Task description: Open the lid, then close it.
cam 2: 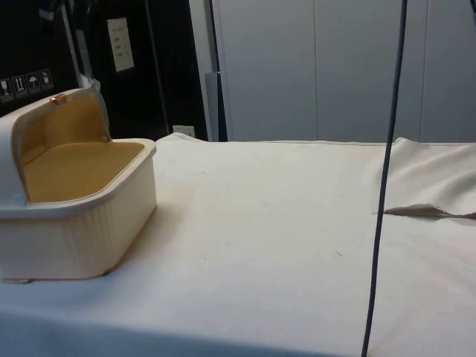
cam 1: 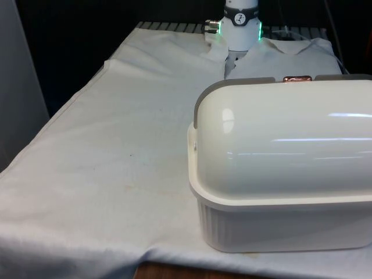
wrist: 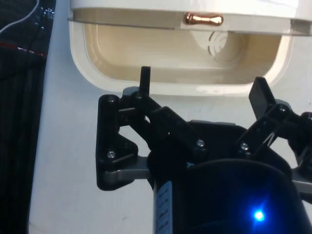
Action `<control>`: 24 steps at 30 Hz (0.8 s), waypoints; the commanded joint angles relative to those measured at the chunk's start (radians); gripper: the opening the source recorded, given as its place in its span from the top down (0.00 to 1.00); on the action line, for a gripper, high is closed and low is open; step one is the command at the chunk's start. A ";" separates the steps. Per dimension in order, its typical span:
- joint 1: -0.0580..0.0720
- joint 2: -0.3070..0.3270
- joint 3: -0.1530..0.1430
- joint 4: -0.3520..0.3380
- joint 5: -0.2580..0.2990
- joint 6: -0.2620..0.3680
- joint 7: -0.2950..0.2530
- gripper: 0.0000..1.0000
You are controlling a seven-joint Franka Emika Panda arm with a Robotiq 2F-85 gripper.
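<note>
A cream bread box (cam 1: 279,224) stands at the front view's right, its back to that camera, with the domed lid (cam 1: 279,136) rolled up and back. The side view looks into the open box (cam 2: 74,223), whose tan inside holds nothing, while the lid (cam 2: 44,123) with its copper knob (cam 2: 56,99) sits raised at the back. In the wrist view my gripper (wrist: 202,87) is open with nothing between its fingers. It hovers just outside the box's front rim (wrist: 180,88), and the copper knob (wrist: 203,19) lies beyond it on the lid's edge (wrist: 146,17).
A white cloth (cam 1: 116,163) covers the table. The robot's base (cam 1: 240,26) stands at the far end behind the box. A black cable (cam 2: 383,186) hangs down in the side view, next to a fold in the cloth (cam 2: 424,210). The table's edge (wrist: 46,97) runs close beside the box.
</note>
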 commanded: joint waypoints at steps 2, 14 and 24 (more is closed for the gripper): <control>0.000 0.022 -0.002 0.030 -0.001 -0.001 0.006 0.00; -0.002 0.123 -0.007 0.163 -0.002 -0.005 0.021 0.00; -0.001 0.186 -0.016 0.223 -0.006 0.011 0.027 0.01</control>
